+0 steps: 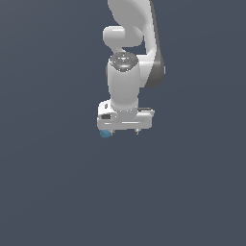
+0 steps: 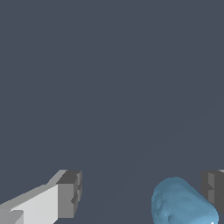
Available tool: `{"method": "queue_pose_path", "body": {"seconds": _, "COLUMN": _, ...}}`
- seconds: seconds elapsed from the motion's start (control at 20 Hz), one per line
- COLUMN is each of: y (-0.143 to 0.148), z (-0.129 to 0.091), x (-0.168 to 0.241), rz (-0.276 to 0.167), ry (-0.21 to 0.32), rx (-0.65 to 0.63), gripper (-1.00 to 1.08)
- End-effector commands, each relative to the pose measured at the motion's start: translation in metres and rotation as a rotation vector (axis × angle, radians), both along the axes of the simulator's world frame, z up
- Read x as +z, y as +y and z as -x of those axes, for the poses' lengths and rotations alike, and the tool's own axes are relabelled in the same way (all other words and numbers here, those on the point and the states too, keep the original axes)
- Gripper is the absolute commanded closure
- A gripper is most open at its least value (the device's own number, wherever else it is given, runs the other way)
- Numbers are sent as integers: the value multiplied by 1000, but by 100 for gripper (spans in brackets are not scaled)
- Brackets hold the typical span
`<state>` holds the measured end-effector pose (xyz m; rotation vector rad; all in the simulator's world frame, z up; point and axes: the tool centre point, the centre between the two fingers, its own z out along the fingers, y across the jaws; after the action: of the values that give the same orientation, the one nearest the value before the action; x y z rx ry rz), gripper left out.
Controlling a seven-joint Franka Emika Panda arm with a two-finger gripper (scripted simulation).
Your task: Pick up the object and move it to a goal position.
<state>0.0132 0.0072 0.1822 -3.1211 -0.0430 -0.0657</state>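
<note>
A flat, dark slate-blue backdrop (image 1: pixel 48 182) fills the exterior view from edge to edge — no seam, wall or furniture can be told apart. The wrist view shows that same matte blue-grey field (image 2: pixel 109 65) — evenly lit, shadowless.

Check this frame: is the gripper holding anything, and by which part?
Nothing is held. The gripper is open, and the blue lump sits between its fingers, close beside one finger with a wide gap to the other.
</note>
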Motion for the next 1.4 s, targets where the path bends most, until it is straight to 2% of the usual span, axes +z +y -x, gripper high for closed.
{"method": "queue_pose_path", "body": {"seconds": 0.0, "y": 0, "z": 0, "x": 0, "rz": 0, "ry": 0, "rx": 0, "gripper": -92}}
{"method": "queue_pose_path", "body": {"seconds": 0.8, "y": -6, "z": 7, "x": 5, "rz": -13, "ry": 5, "rx": -11, "gripper": -92}}
{"method": "queue_pose_path", "body": {"seconds": 1.1, "y": -22, "z": 23, "x": -9, "rz": -8, "ry": 12, "rx": -65, "gripper": -92}}
{"method": "queue_pose_path", "body": {"seconds": 1.35, "y": -44, "z": 48, "x": -26, "rz": 0, "ry": 22, "rx": -139, "gripper": -92}}
